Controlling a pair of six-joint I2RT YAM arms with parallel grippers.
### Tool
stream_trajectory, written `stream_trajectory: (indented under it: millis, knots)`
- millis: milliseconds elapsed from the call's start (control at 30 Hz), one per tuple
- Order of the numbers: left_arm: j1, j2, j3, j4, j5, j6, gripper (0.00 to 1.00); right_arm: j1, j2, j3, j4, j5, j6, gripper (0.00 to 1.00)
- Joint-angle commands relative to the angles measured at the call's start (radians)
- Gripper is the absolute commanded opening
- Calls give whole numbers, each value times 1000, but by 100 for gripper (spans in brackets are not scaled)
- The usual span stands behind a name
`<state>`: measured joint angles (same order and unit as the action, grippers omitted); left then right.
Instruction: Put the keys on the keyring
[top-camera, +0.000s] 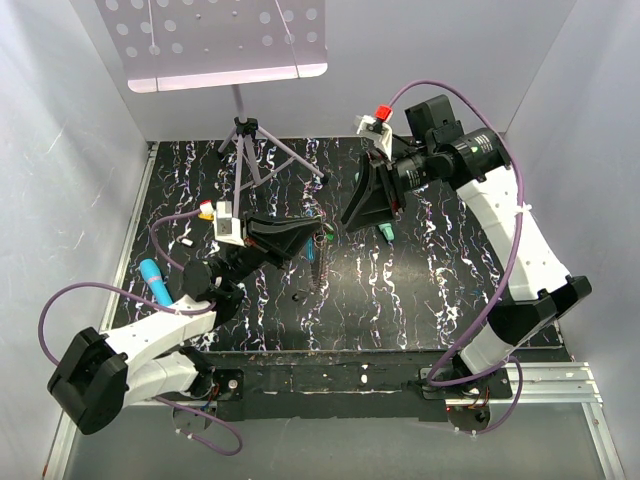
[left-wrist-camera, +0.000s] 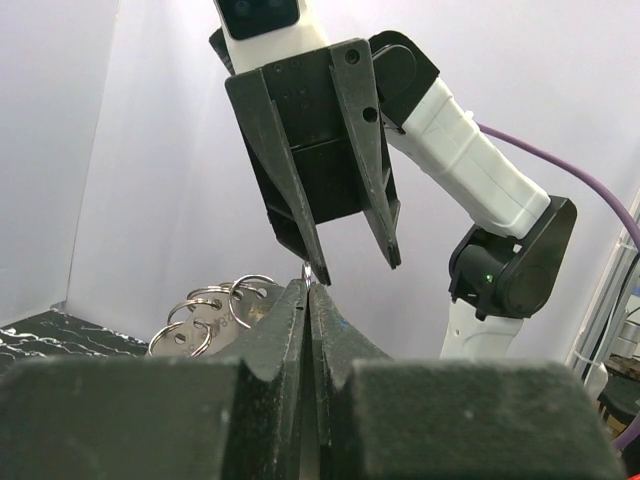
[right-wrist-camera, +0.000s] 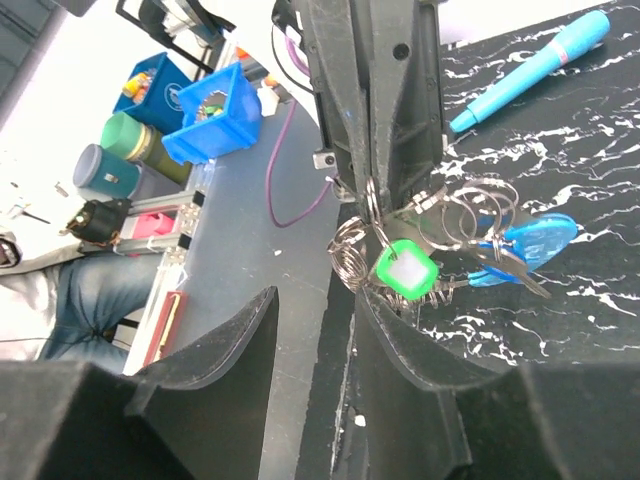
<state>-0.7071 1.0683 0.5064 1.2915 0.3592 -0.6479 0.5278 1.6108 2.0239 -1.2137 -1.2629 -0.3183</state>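
My left gripper (top-camera: 310, 238) is shut on a metal ring of the keyring (right-wrist-camera: 470, 215), a bunch of split rings and coiled wire with blue plastic pieces (right-wrist-camera: 535, 240) and a bright-green square tag (right-wrist-camera: 405, 272). The bunch hangs above the table, with a strand dangling below it (top-camera: 318, 272). In the left wrist view the ring tip (left-wrist-camera: 310, 270) pokes out between the shut fingers, with more rings (left-wrist-camera: 215, 300) to the left. My right gripper (top-camera: 368, 218) is open and empty, right beside the bunch, one finger (right-wrist-camera: 400, 330) just under the green tag. No light-green or yellow-orange key shows.
A teal stick (top-camera: 385, 232) lies under the right gripper. A light-blue pen (top-camera: 152, 280) lies at the left of the black marbled table (top-camera: 430, 290); it also shows in the right wrist view (right-wrist-camera: 530, 60). A tripod (top-camera: 250, 150) stands at the back.
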Motion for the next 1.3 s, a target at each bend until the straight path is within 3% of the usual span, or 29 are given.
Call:
stream_trajectory:
  millis: [0,733,967,1267]
  knots:
    - [-5,-2,49,241,0,-9,0,-6,-12,-14,115,-99,110,44]
    - [-5,19,83,230,27,-22,0,28,35,7,155,-10,147,42]
    - [-5,13,77,221,27,-19,0,26,21,38,160,-90,143,40]
    - [-5,31,86,218,35,-32,0,26,18,62,163,-66,131,38]
